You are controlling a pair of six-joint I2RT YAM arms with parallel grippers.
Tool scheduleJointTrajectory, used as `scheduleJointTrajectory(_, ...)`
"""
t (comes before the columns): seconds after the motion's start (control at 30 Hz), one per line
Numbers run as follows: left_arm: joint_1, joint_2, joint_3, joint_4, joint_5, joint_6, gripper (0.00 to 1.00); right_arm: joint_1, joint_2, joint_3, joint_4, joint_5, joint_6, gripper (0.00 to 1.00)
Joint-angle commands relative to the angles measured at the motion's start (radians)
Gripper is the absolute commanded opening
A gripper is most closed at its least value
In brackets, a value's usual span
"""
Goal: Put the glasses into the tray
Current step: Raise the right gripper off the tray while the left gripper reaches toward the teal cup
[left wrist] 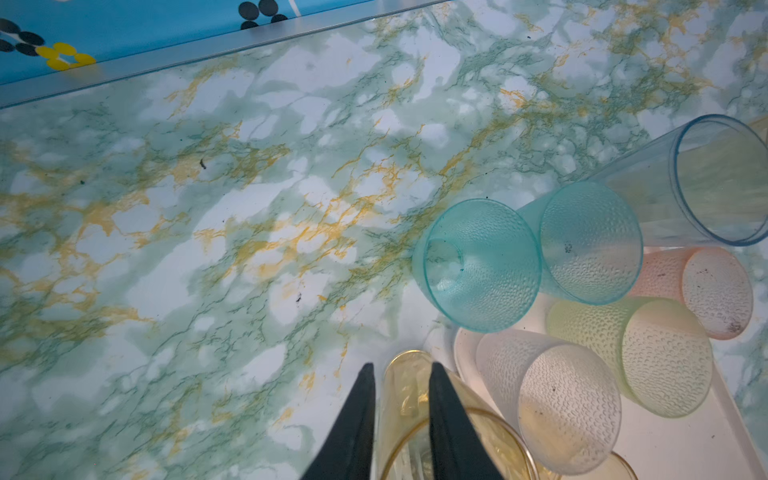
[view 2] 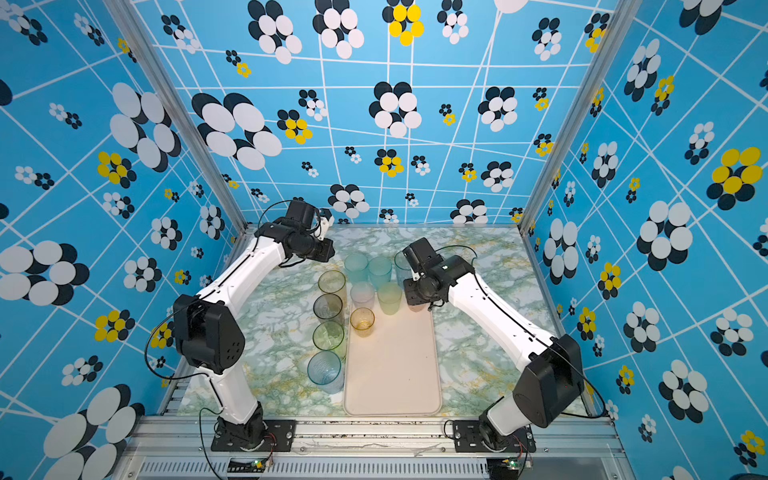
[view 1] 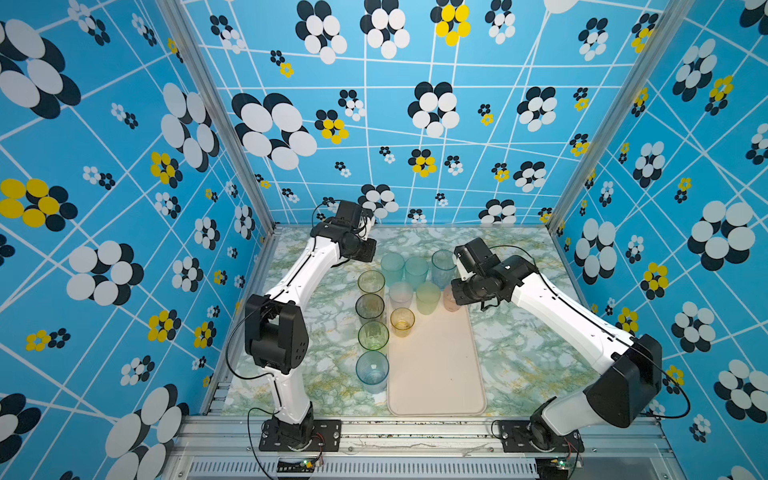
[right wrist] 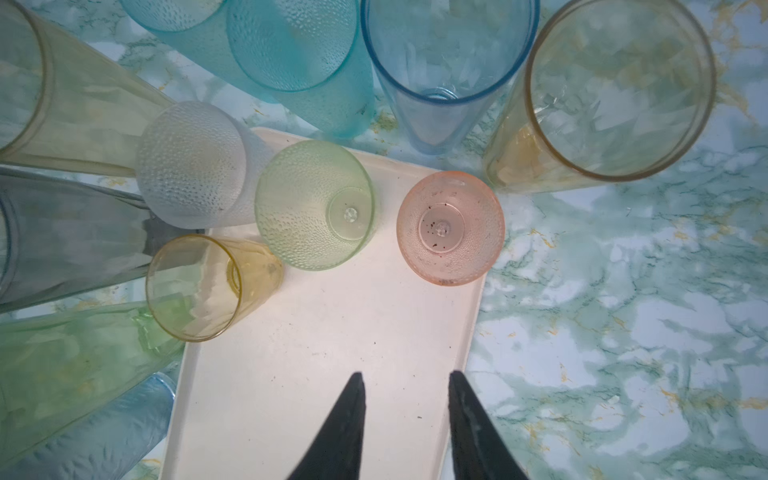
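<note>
The cream tray (view 1: 436, 374) lies lengthwise in the middle of the marbled table (view 1: 519, 353) and holds four glasses, all upright and crowded at its far end. The pink glass (right wrist: 451, 228) stands just inside the far right corner with dark specks on its bottom. The green frosted glass (right wrist: 313, 203) is beside it, and the whitish frosted glass (right wrist: 191, 162) is on the far left corner. The short amber glass (right wrist: 195, 286) stands just inside the left rim. The rest of the tray's floor is bare but for a few specks. On the table just beyond the tray's far edge stand two teal glasses (view 1: 392, 268), touching each other, and a tall blue glass (view 1: 442, 264). A tall yellow glass (right wrist: 619, 87) stands beside the far right corner and is hidden under the right arm in both top views. Four tall glasses line the table just beside the left rim: a yellowish glass (view 1: 371, 282), a smoky grey glass (view 1: 370, 308), a green glass (view 1: 373, 336) and a ribbed blue glass (view 1: 372, 372) nearest the arm bases. The right gripper (right wrist: 406, 374) hangs over the tray near the pink glass, its jaws released and apart with nothing between them. The left gripper (left wrist: 401, 365) hovers above the yellowish glass with a narrow gap between its jaws. That glass shows through the gap and seems to stand below the fingers rather than pinched by them.
</note>
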Motion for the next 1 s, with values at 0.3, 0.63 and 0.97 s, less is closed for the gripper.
scheduleJointTrajectory(0.3,-0.059,0.230,0.246,-0.138,-0.084,0.079,0.24,-0.048,-0.048,-0.071,0.053,-0.047,0.000,0.36)
scheduleJointTrajectory(0.63,-0.068,0.272,0.267,-0.124,-0.117,0.075,0.25,-0.061,-0.043,-0.088,0.064,-0.058,0.000,0.36)
scheduleJointTrajectory(0.97,-0.071,0.308,0.292,-0.138,-0.115,0.086,0.26,-0.063,-0.048,-0.095,0.070,-0.059,0.002,0.36)
